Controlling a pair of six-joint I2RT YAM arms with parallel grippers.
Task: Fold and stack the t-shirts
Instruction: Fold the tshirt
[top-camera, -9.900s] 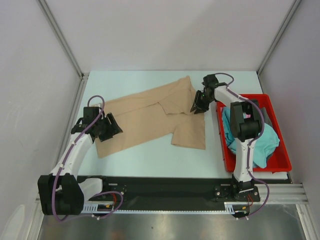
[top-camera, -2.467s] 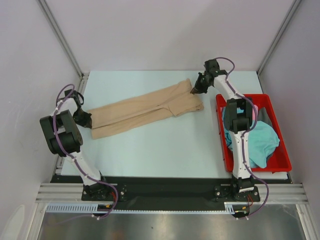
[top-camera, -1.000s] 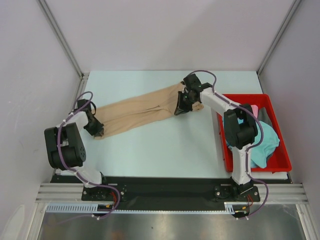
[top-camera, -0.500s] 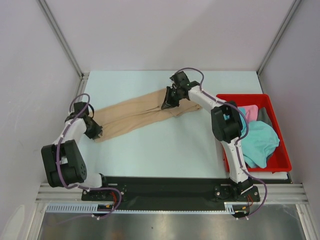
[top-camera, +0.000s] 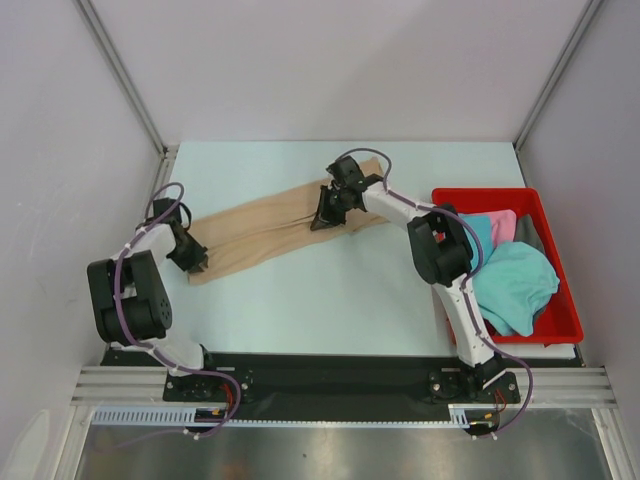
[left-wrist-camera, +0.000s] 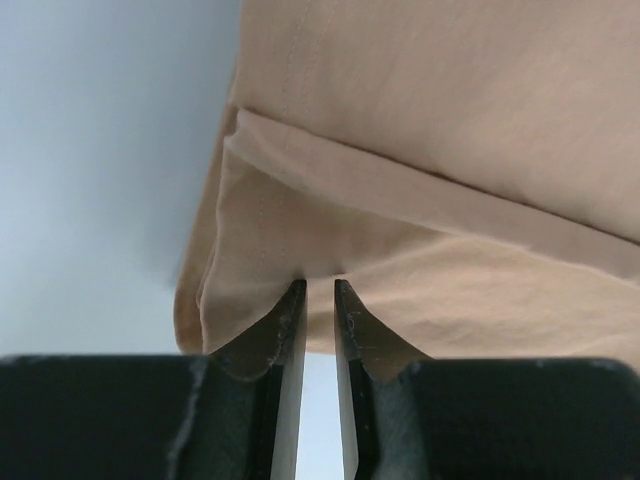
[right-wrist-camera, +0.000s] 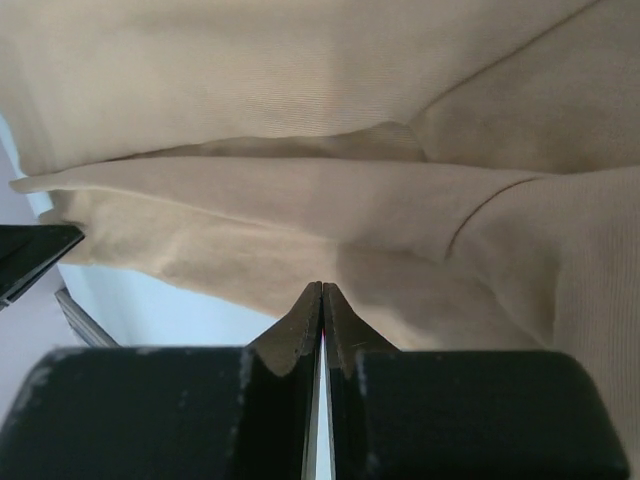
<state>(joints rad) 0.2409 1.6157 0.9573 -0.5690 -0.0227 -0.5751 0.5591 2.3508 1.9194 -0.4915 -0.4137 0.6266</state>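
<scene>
While you are gripping the tan t-shirt (top-camera: 265, 228):
Left gripper (top-camera: 196, 265): just over its 9 o'clock hem, fingers narrow.
Right gripper (top-camera: 319, 221): near the middle, clamping a fold.

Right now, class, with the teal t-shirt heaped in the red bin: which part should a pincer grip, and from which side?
Probably a raised fold on top of the teal t-shirt, coming straight down from above. It lies crumpled in a heap, and the walls of the red bin would block a sideways approach.
</scene>
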